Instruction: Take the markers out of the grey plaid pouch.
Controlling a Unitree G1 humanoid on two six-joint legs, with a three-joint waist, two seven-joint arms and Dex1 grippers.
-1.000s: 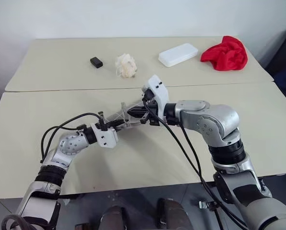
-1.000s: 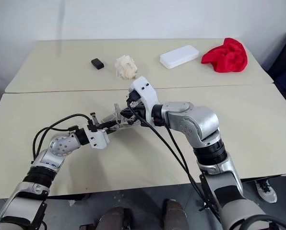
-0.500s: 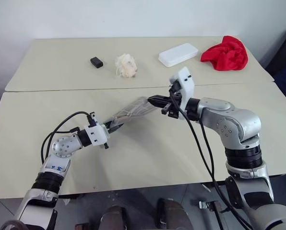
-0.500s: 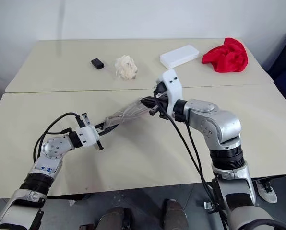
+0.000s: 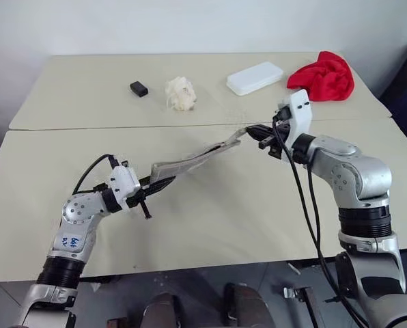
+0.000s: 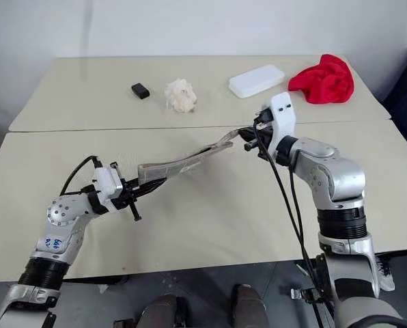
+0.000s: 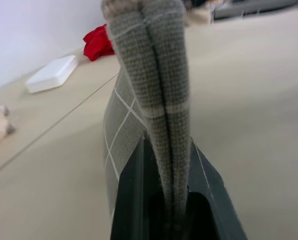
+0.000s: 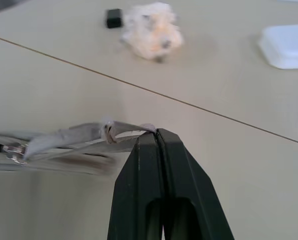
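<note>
pouch (image 5: 193, 160) stretched in the air over the near table (image 5: 244, 212), edge-on. left gripper (image 5: 151, 186) clamped on its lower end, right gripper (image 5: 250, 132) pinched shut on the upper end.

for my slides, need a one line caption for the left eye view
Left gripper and right gripper hold the grey plaid pouch stretched between them above the table.

surface: beige table (image 5: 210, 225) | on it: black block (image 5: 138, 89), cream wad (image 5: 181, 93), white case (image 5: 255, 78), red cloth (image 5: 321, 76)
</note>
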